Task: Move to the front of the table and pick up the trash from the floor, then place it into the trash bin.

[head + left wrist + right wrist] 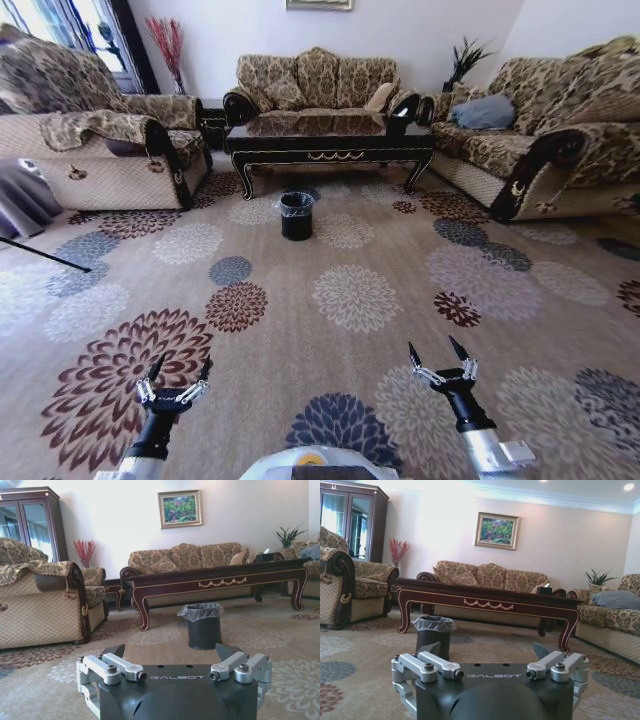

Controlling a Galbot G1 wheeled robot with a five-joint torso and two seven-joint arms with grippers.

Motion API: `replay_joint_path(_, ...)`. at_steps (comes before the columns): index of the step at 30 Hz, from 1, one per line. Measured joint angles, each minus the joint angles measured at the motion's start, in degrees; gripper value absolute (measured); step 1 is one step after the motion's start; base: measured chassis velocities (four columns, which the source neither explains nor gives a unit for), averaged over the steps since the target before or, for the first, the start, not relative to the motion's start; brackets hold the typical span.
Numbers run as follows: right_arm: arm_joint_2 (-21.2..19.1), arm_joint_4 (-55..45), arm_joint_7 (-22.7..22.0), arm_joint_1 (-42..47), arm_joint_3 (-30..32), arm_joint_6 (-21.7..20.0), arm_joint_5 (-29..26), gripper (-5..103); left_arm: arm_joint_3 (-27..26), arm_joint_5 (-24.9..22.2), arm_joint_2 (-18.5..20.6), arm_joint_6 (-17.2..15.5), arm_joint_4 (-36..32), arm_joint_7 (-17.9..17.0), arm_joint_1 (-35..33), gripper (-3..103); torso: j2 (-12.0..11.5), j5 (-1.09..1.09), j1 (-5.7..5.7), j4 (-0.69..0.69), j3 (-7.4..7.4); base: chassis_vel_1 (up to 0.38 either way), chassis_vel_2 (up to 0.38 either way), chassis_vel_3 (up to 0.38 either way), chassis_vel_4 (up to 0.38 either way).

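Observation:
The long dark table (330, 140) with gold trim stands at the far end of the carpet, in front of the back sofa. The black trash bin (296, 215) with its bag liner stands on the floor just before the table's front rail. The trash is out of view. My left gripper (178, 372) and right gripper (440, 352) hover low over the carpet close to my base, both open and holding nothing. From the left wrist view, the bin (202, 625) and table (220, 577) lie well ahead of the open left gripper (170, 652). The right wrist view shows the bin (434, 632) and table (485, 597).
Patterned sofas flank the room: one on the left (100, 140), one behind the table (315, 85), one on the right (540, 140). A thin black rod (45, 255) lies on the carpet at far left. A wide stretch of flowered carpet (350, 300) separates me from the bin.

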State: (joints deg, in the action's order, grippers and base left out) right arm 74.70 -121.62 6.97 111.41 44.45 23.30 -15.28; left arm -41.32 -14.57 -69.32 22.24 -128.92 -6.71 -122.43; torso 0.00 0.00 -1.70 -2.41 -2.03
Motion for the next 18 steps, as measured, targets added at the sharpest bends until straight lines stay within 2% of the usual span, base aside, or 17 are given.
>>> replay_joint_path(18, 0.0, 0.0, 0.0, 0.0, 0.0, 0.0, 0.0, 100, 0.0, 0.0, 0.0, 0.0, 0.0, 0.0, 0.0, 100, 0.0, 0.0, 0.0, 0.0, 0.0, 0.0, 0.0, 0.0, 0.0)
